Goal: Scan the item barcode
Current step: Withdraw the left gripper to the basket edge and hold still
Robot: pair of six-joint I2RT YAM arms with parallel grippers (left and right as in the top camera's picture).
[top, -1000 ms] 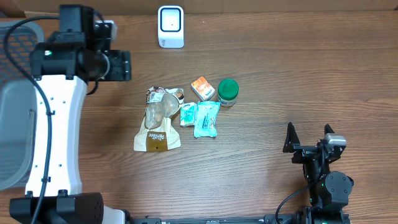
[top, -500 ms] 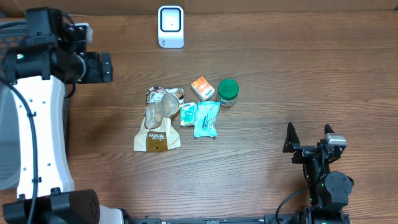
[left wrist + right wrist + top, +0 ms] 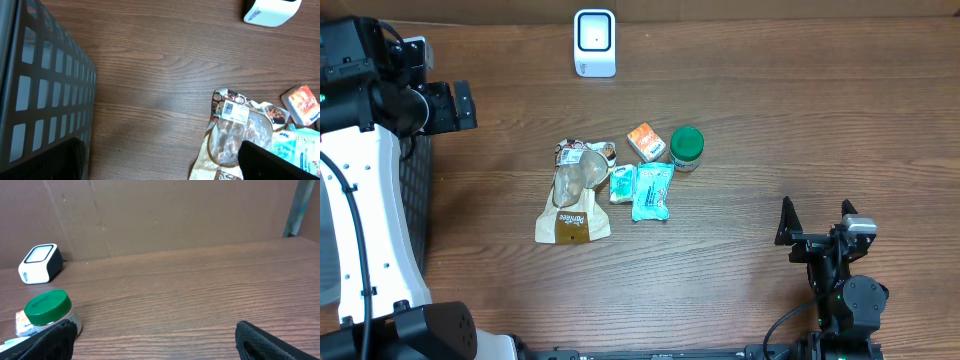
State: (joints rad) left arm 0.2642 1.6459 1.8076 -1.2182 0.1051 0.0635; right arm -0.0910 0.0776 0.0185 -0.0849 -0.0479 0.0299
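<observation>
**Inspector:** State of both tools?

**Assessor:** The left tool [image 3: 450, 105] stands wide and empty, over the desk [image 3: 770, 110] just beside the basket [image 3: 415, 190]. The right tool [image 3: 816, 206] is also wide and empty, near the desk's front edge.

**Inspector:** Where are the goods?

**Assessor:** They lie bunched on the desk, well apart from both tools. They are off toward the left tool's right finger in its own view, and ahead and left of the right tool. The brown pouch [image 3: 572, 195] touches the teal packets [image 3: 652, 190]. The orange packet [image 3: 645, 141] sits just beside the jar [image 3: 686, 146]. The scanner [image 3: 594, 42] stands beyond the cluster.

**Inspector:** Risks?

**Assessor:** There are four, in my judgement.
- Crowding: wide jaws coming down on one piece may drag or pinch its neighbour.
- The pouch looks limp and glossy, so a shallow pinch could slip, or fold the label out of the scanner's sight.
- The jar is round and may roll if it is nudged.
- The left tool is close to the basket wall, so a careless swing could strike it.

**Inspector:** Barcodes?

**Assessor:** A white label shows on the pouch. I cannot tell whether the other pieces show one.
</observation>
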